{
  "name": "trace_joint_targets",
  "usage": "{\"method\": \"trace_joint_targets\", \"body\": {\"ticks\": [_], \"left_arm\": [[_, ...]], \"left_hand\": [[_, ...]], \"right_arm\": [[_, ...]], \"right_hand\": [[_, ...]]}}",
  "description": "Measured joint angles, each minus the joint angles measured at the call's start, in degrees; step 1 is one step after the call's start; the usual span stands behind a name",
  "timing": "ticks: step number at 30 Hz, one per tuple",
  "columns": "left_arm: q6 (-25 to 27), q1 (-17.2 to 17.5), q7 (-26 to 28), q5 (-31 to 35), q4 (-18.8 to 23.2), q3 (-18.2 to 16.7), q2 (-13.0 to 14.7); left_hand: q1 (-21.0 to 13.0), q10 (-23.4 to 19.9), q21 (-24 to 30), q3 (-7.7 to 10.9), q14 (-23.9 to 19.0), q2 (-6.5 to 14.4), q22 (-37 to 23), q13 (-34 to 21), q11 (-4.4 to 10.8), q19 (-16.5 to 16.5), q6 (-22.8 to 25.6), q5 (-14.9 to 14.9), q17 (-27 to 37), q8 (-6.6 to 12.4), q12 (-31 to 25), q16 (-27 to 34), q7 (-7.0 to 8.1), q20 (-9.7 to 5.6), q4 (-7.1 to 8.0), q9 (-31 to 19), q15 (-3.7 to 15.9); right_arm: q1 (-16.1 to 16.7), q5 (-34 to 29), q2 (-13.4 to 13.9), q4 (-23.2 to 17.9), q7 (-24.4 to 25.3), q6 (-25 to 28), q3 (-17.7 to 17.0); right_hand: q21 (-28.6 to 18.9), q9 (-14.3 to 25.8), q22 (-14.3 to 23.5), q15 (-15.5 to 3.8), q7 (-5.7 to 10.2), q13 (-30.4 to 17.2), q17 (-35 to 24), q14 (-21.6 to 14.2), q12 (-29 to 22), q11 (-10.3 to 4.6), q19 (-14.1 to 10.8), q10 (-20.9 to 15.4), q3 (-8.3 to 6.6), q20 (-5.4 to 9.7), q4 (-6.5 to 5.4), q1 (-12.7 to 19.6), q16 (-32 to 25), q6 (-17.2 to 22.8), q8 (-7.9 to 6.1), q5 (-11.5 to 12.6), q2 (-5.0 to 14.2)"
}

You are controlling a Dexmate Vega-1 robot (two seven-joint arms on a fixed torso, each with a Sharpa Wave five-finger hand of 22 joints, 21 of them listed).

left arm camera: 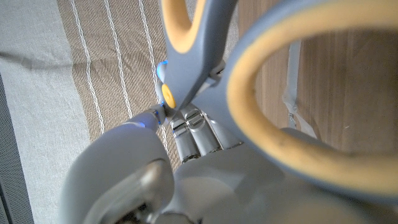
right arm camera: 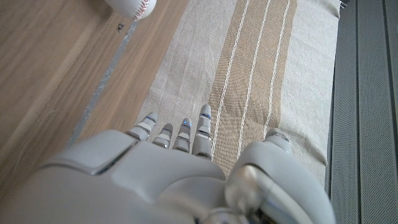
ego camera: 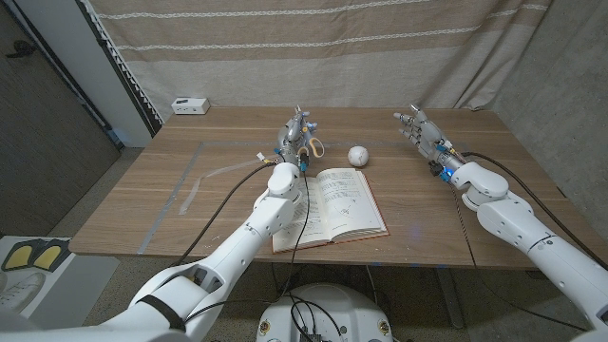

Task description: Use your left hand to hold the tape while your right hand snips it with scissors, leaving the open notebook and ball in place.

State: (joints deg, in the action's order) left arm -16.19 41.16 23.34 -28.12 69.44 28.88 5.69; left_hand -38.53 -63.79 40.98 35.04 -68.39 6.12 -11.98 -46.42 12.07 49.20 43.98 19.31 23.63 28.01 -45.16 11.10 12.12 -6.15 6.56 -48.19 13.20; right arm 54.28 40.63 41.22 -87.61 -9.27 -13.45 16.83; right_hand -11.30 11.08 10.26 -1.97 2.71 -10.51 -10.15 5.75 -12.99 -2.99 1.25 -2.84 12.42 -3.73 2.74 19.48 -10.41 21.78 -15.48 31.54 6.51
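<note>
Left hand point(ego camera: 295, 133) holds grey scissors with yellow-lined loops point(ego camera: 310, 146) at the table's far middle | right hand point(ego camera: 418, 128) empty, fingers spread | tape not located (advice: pass scissors rightward, avoiding white baseball point(ego camera: 357, 155) and open notebook point(ego camera: 339, 205)).

**A curtained robot test bay**

This looks like a lab or recording set, not a home. A plain wooden table point(ego camera: 399, 237) stands on bare grey flooring, closed in behind by a beige striped curtain point(ego camera: 313, 47). Left of the table is a dark door with a metal rail point(ego camera: 119, 71). A small white box point(ego camera: 190, 105) sits at the table's far left corner.
</note>
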Motion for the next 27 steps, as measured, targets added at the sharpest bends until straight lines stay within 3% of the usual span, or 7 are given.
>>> {"method": "trace_joint_targets", "body": {"ticks": [7,17,21,27], "left_arm": [[0.32,-0.31,-0.86,-0.66,-0.06,-0.03,0.19],[0.77,-0.41,-1.55,-1.51,0.18,-0.18,0.36],[1.02,-0.41,-2.02,-2.11,0.18,-0.18,0.36],[1.39,-0.56,-2.92,-3.07,0.44,-0.52,0.51]], "left_hand": [[0.0,0.0,0.0,0.0,0.0,0.0,0.0,0.23,0.0,0.0,0.43,0.02,-0.26,-0.34,0.0,0.0,-0.06,0.0,0.0,0.18,0.0],[0.0,0.0,0.07,-0.24,0.0,-0.01,-0.01,0.54,0.0,0.0,0.95,0.24,-1.06,-0.36,0.0,0.0,-0.15,0.0,-0.24,0.7,0.0],[0.0,0.0,0.44,-0.24,0.0,-0.01,0.24,0.54,0.0,0.0,0.95,0.24,-1.33,-0.36,0.0,0.0,-0.15,0.0,-0.24,0.7,0.0],[0.0,0.0,0.44,-0.24,0.01,-0.01,0.27,0.8,0.0,0.0,0.95,0.24,-1.32,-0.39,0.0,0.0,-0.15,0.0,-0.24,0.97,0.0]], "right_arm": [[0.21,-0.27,0.03,-1.01,-0.01,0.16,0.48],[0.34,-0.84,0.4,-2.84,-0.37,0.88,1.43],[0.41,-0.84,0.77,-4.08,-0.37,0.88,1.88],[0.43,-1.64,1.19,-5.64,-0.71,2.25,2.55]], "right_hand": [[0.25,0.0,0.0,0.0,0.87,0.0,0.0,0.0,0.0,-0.62,0.72,-0.64,-0.24,-0.29,0.23,0.31,0.0,4.08,-1.07,-0.35,0.31],[0.51,-0.01,-0.14,0.28,1.71,0.0,0.0,0.9,0.23,-0.8,2.18,-0.36,-0.48,-1.28,0.47,1.13,0.0,5.27,-1.07,-0.44,0.66],[0.74,-0.01,-0.08,2.14,2.1,0.0,0.0,1.8,0.35,0.84,3.48,1.07,-0.48,-1.78,0.47,1.15,0.26,5.67,-1.07,-0.44,0.68],[0.74,-0.01,0.02,2.6,2.41,0.0,0.0,2.14,0.84,1.49,3.5,1.64,-0.65,-1.83,0.63,1.52,0.26,6.39,-1.06,-0.89,1.05]]}}
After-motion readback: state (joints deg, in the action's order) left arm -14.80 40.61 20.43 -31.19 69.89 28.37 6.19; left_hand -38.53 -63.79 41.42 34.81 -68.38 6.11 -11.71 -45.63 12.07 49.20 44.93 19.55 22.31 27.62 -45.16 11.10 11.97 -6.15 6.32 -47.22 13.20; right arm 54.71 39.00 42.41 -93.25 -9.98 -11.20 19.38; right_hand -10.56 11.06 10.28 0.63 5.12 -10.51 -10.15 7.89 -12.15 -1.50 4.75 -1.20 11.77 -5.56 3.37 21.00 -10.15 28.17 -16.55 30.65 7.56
